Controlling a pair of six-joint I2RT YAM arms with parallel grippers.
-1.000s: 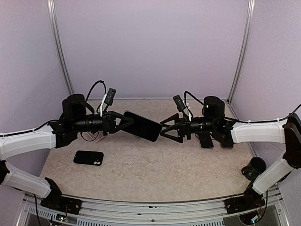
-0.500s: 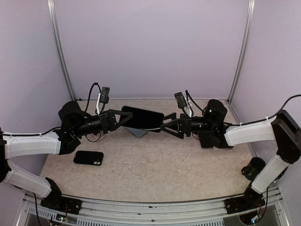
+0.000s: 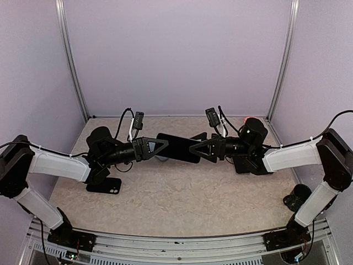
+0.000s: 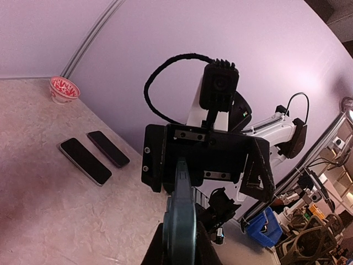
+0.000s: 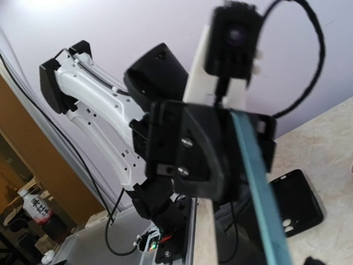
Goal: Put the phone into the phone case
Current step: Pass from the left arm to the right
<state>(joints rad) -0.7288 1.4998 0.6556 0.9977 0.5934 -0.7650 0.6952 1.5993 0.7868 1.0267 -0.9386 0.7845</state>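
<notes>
Top external: slim glossy black phone [image 3: 178, 147] over mottled beige table [image 3: 182, 193].

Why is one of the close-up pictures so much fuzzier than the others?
Right wrist view: the phone edge sits almost against the lens, so it smears. Left wrist view: sharper, though the wall rail bows. Top view: even, crisp.

My cell: pale purple walls [image 3: 176, 55] on three sides, aluminium corner posts [image 3: 70, 61], beige marbled surface [image 3: 182, 204], metal rail [image 3: 182, 242] along its near edge. Light is soft and even. Blue bin [image 4: 263, 231] sits off the surface.
</notes>
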